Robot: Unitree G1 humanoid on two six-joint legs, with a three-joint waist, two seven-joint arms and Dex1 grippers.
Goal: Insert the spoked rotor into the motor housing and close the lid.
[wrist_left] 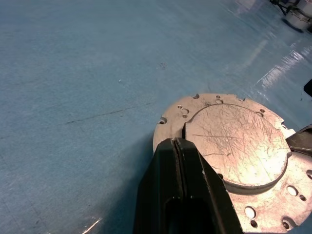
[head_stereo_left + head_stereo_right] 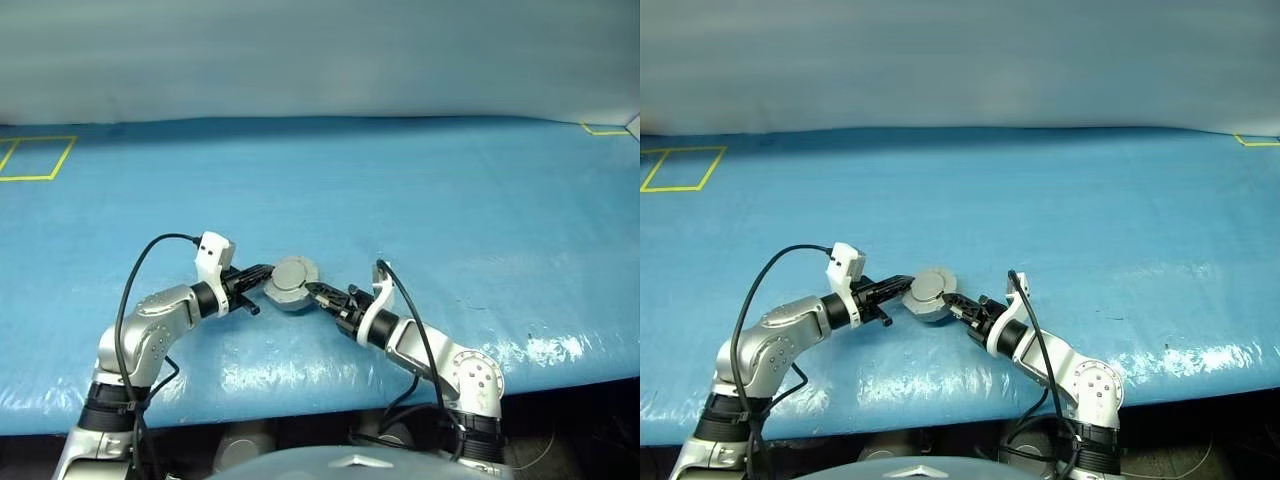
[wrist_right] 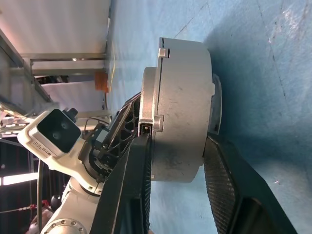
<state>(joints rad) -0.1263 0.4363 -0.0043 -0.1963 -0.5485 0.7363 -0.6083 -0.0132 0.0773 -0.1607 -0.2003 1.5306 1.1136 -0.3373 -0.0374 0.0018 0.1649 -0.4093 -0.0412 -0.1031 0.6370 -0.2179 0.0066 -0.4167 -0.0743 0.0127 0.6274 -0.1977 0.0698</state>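
Motor housing (image 2: 294, 284), just the one, sat on the blue counter (image 2: 450, 210) between two end effectors, with its single lid (image 1: 237, 142) down flat on top, scratched grey face up. Left end effector (image 2: 262, 275) had its fingers pressed fully together, tips resting at the lid's edge with nothing between them. Right end effector (image 2: 318, 293) straddled the housing from the other side, one finger against the lid side and one finger (image 3: 222, 180) against the base, so it looked clamped on it.

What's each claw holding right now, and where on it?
The right claw straddles the motor housing, top and bottom. The shut left claw only rests on the lid edge.
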